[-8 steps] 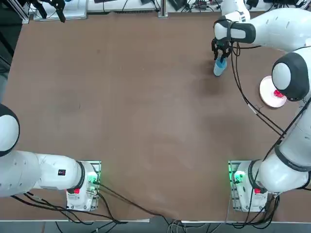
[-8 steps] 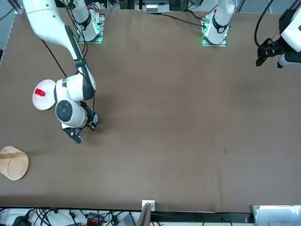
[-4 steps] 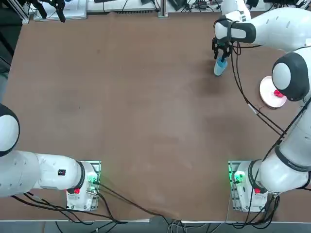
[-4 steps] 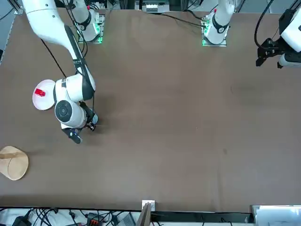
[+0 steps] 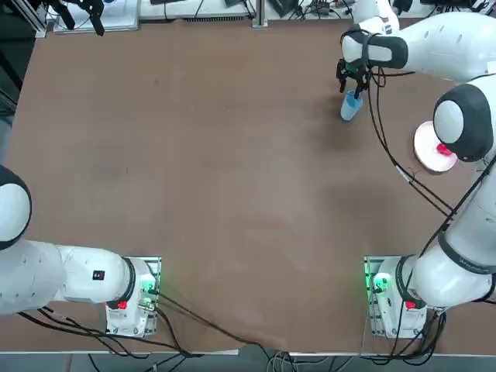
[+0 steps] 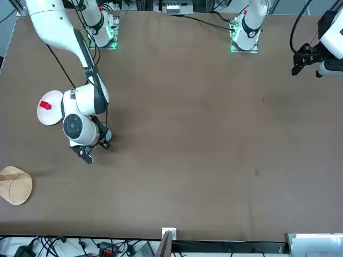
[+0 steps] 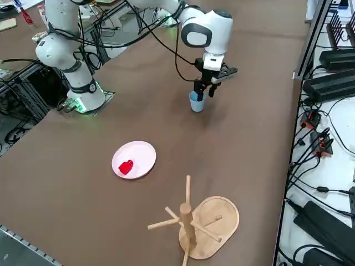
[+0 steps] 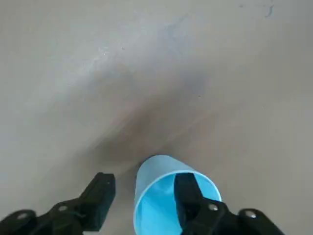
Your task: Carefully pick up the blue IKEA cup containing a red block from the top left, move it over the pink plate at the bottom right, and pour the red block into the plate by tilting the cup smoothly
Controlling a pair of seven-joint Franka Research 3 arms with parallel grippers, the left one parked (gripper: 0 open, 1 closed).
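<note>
The light-blue cup stands upright on the brown table at the far right, and no red block shows inside it. My right gripper hangs just above its rim, open. One finger dips inside the cup and the other is outside its wall, and neither presses on it. The red block lies on the pale pink plate, nearer the arm's base. In the front view the wrist hides part of the cup.
A tan wooden oval base with an upright stick and pegs sits near the table's right edge, beyond the plate. In the top view my right arm's elbow partly covers the plate. Cables and boxes lie off the table's right side.
The gripper has opened wider. The cup, the plate and the block have stayed where they were.
</note>
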